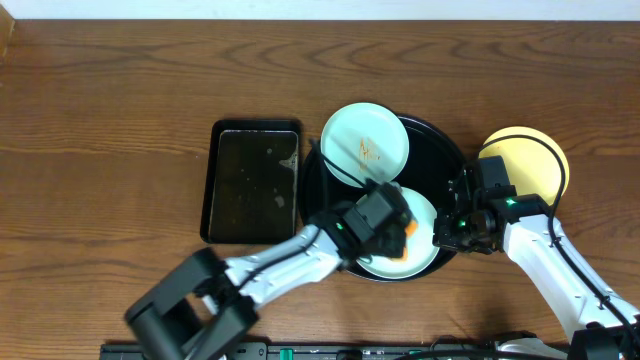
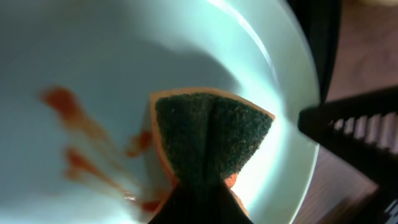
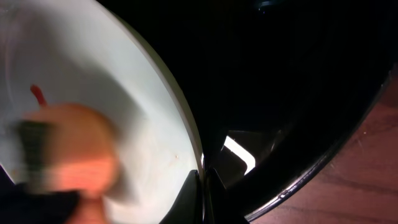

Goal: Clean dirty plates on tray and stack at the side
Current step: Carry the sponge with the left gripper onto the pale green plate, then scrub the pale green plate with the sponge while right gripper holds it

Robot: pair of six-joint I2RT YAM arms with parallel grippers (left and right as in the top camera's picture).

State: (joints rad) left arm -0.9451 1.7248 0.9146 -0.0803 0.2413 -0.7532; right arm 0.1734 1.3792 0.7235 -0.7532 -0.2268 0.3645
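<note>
A pale mint-green plate [image 1: 424, 214] lies in the front of the round black tray [image 1: 441, 136]. My left gripper [image 1: 393, 234] is over it, shut on an orange sponge with a green scouring face [image 2: 211, 134]. The sponge presses on the plate [image 2: 112, 56] beside orange-red sauce smears [image 2: 71, 124]. My right gripper [image 3: 203, 180] is shut on this plate's right rim [image 3: 186, 134]. A second mint plate [image 1: 364, 145] with sauce marks rests on the tray's back left. A pale yellow plate [image 1: 527, 157] lies on the table to the right of the tray.
A rectangular black tray [image 1: 252, 181] lies left of the round tray, close to its rim. Bare wooden table [image 1: 100, 150] spreads to the left and along the back. The right arm [image 1: 545, 250] reaches in from the front right.
</note>
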